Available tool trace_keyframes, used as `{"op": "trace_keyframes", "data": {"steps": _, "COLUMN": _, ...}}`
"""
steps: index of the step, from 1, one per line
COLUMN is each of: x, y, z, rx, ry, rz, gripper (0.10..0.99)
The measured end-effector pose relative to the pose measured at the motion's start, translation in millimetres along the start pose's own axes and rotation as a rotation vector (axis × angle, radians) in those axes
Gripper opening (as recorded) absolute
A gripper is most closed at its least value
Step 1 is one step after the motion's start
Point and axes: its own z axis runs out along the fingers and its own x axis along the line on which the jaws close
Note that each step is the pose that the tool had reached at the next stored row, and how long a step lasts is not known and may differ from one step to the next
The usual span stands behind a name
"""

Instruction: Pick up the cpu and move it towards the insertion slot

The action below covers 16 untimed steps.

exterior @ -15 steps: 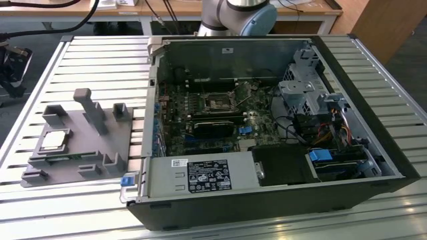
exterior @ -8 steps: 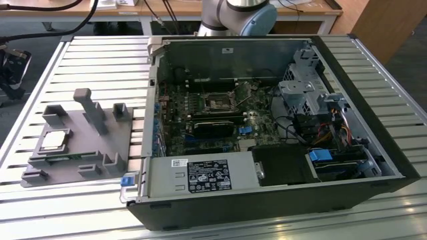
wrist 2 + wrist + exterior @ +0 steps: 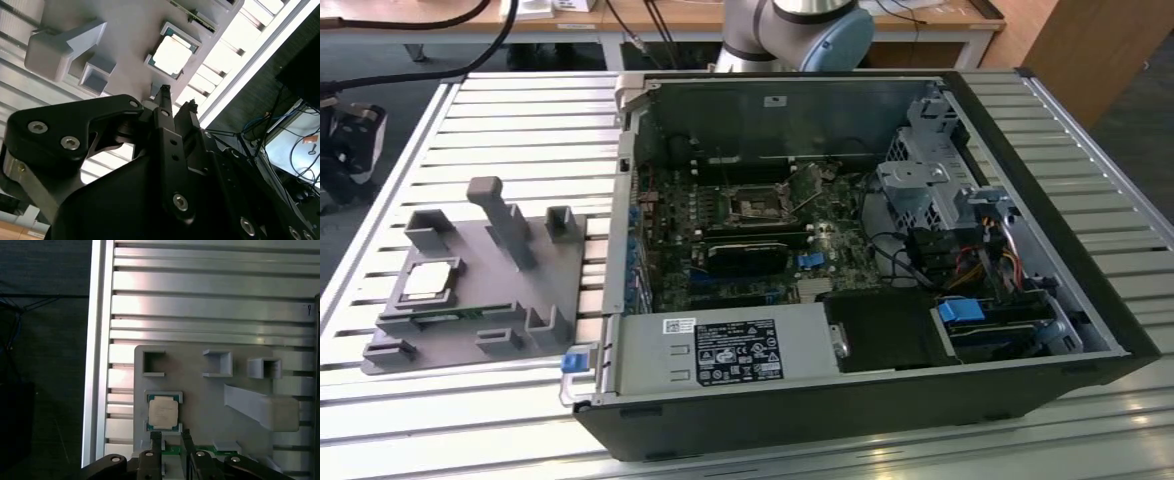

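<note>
Pincer [image 3: 171, 437] parted, empty; cpu [image 3: 163, 413] just ahead of it, seated flat in grey tray [image 3: 200, 395] recess; judged light, rigid, slick-topped, fragile underneath, so grip opposite thin edges.

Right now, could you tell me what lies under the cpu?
The cpu sits in a square pocket of the grey tray; the pocket floor beneath is covered.

Whole thing sits on a silver slatted metal table [image 3: 520, 130], with bright light glaring off the slats. Behind it there's a wooden desk [image 3: 694, 14] on white legs, plus a wood panel [image 3: 1087, 45] at the exterior view's right. Dark floor [image 3: 45, 380], a few loose cables [image 3: 11, 325] down there.
</note>
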Motion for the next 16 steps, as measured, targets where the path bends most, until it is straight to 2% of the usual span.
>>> {"op": "trace_keyframes", "data": {"steps": 1, "x": 0.0, "y": 0.0, "z": 0.8, "rx": 0.000, "ry": 0.0000, "rz": 0.000, "gripper": 0.243}}
{"op": "trace_keyframes", "data": {"steps": 2, "x": 0.0, "y": -0.1, "z": 1.4, "rx": 0.000, "ry": 0.0001, "rz": 0.000, "gripper": 0.310}}
{"op": "trace_keyframes", "data": {"steps": 12, "x": -0.1, "y": -0.4, "z": 7.4, "rx": 0.006, "ry": 0.0002, "rz": 0.000, "gripper": 0.322}}
{"op": "trace_keyframes", "data": {"steps": 13, "x": -0.1, "y": -0.4, "z": 7.9, "rx": 0.007, "ry": 0.0001, "rz": 0.000, "gripper": 0.380}}
{"op": "trace_keyframes", "data": {"steps": 16, "x": 0.0, "y": -0.4, "z": 9.3, "rx": 0.009, "ry": 0.0003, "rz": 0.000, "gripper": 0.380}}
